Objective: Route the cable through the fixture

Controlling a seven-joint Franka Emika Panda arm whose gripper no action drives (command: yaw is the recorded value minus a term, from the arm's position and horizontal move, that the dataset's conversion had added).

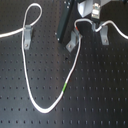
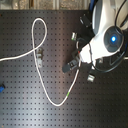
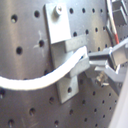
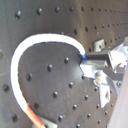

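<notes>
White cable point(image 3: 35, 80) fills the first wrist view, pinched in the end effector point(image 3: 90, 62) and lying across the slot of the upright grey fixture point(image 3: 62, 52). To seat it well, I judge the cord should stay taut and level with the slot while it is pressed in, avoiding a snag on the bracket lip. Across the black worktop point(image 1: 100, 100) the cable runs lengthwise from the clips down through its green band point(image 1: 66, 88), looping back toward the first exterior view's left.

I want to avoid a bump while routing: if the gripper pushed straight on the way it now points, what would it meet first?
Most likely the fixture: in the first wrist view the gripper holds the cable right at it. Depth is unclear.
</notes>
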